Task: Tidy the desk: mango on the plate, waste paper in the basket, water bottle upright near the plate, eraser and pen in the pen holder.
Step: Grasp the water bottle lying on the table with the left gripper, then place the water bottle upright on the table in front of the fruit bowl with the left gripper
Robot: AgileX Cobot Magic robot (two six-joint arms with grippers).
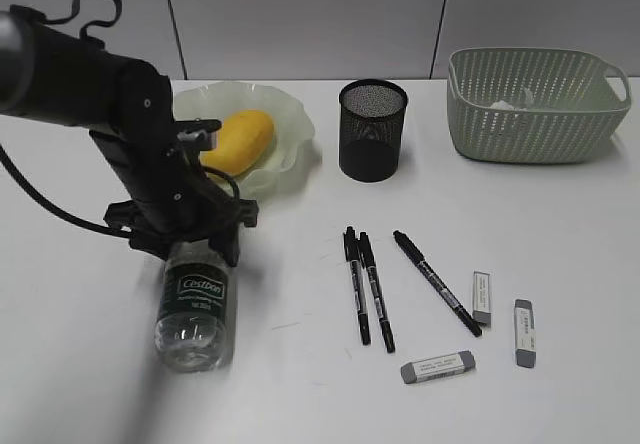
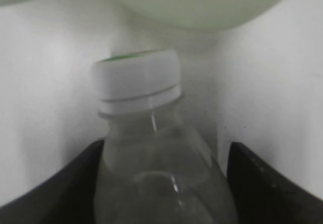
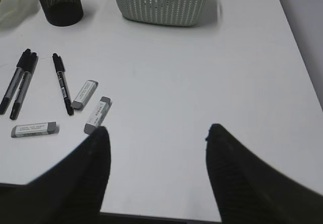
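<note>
The water bottle lies on its side on the desk, cap pointing at the plate. My left gripper is low over its neck end, open, with the bottle's shoulder between the fingers and a gap on the right side. The mango rests on the plate. Three pens and three erasers lie loose right of centre. The pen holder stands behind them. The waste paper lies inside the basket. My right gripper hangs open over bare desk.
In the right wrist view the erasers and pens lie left of the gripper. The pen holder and basket stand at the far edge. The desk's right edge runs close by.
</note>
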